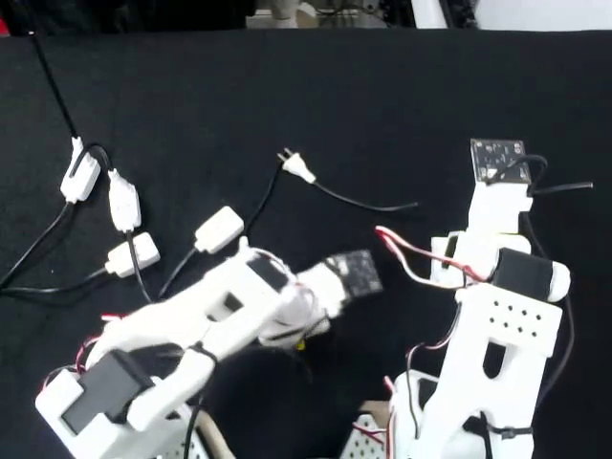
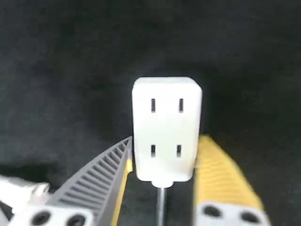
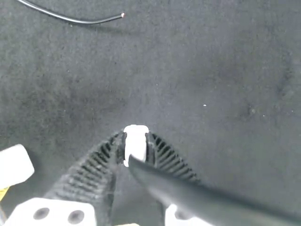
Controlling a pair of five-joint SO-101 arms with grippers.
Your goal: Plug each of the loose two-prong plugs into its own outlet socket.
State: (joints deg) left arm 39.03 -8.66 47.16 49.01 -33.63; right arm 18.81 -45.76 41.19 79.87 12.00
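Observation:
My left gripper [image 2: 167,141] is closing on a white outlet socket [image 2: 166,127] with two pairs of slots facing the camera, between a grey finger [image 2: 101,174] and a yellow finger [image 2: 221,174]. My right gripper [image 3: 136,141] is shut on a small white plug [image 3: 136,135], whose black cable [image 3: 188,193] trails back past the fingers. A loose two-prong plug [image 1: 296,168] lies on the black table [image 1: 402,105] at mid-back, its cable [image 1: 368,203] curving right. In the high view both grippers are partly hidden under their arms.
Several white outlet blocks lie at the left: [image 1: 79,172], [image 1: 124,203], [image 1: 132,254], [image 1: 218,229], joined by black cords. A bare cable end [image 3: 121,15] lies on the cloth. A white block [image 3: 14,165] sits beside the right gripper.

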